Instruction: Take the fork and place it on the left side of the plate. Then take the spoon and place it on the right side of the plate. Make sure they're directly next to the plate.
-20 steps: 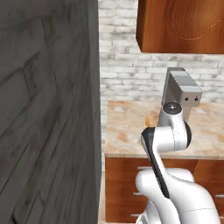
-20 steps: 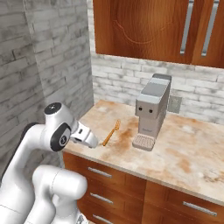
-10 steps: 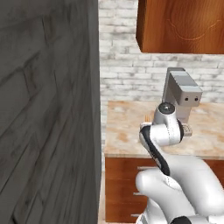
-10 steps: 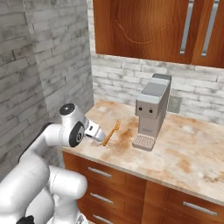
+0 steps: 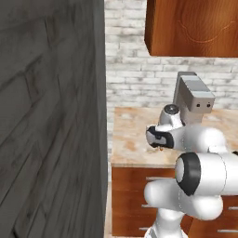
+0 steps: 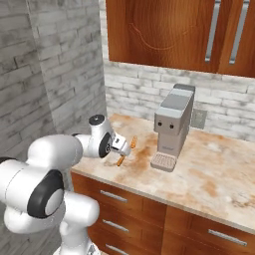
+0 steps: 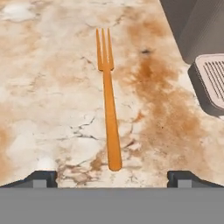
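The slim orange-brown fork [image 7: 108,100] was seen lying flat on the mottled beige stone counter [image 7: 52,87], beside the grey coffee machine [image 6: 173,127]. The 2-finger gripper [image 7: 112,177] was spread wide above the handle end, nothing gripped.

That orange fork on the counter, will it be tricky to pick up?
Probably a little: the fork lies flat on the counter, thin and slim, so the fingers have little to catch. It looks stiff and light, unlikely to roll.

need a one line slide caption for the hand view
Open gripper poised above the orange fork lying flat on the marble counter, beside the coffee machine's drip tray.
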